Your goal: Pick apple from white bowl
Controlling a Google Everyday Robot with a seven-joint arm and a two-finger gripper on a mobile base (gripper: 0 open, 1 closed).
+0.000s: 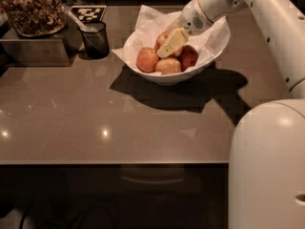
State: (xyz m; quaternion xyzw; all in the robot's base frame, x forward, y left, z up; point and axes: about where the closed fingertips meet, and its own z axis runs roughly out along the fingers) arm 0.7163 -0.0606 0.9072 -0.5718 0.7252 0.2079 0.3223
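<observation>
The white bowl (209,56), lined with crumpled white paper, stands on the brown counter at the back middle and holds several apples. The red-orange apple (161,38) lies at the back of the pile. My gripper (170,44) comes down from the upper right with its pale yellow tip lying right against this apple and covering its right side. A second red-orange apple (147,59) lies at the left, a pale yellow one (167,66) in front, and a darker red one (189,57) at the right.
A small dark cup (95,39) stands just left of the bowl. A clear jar of brown dried stuff (31,13) sits on a box at the back left, with a black-and-white tag (88,12) beside it. My white base (267,171) fills the lower right.
</observation>
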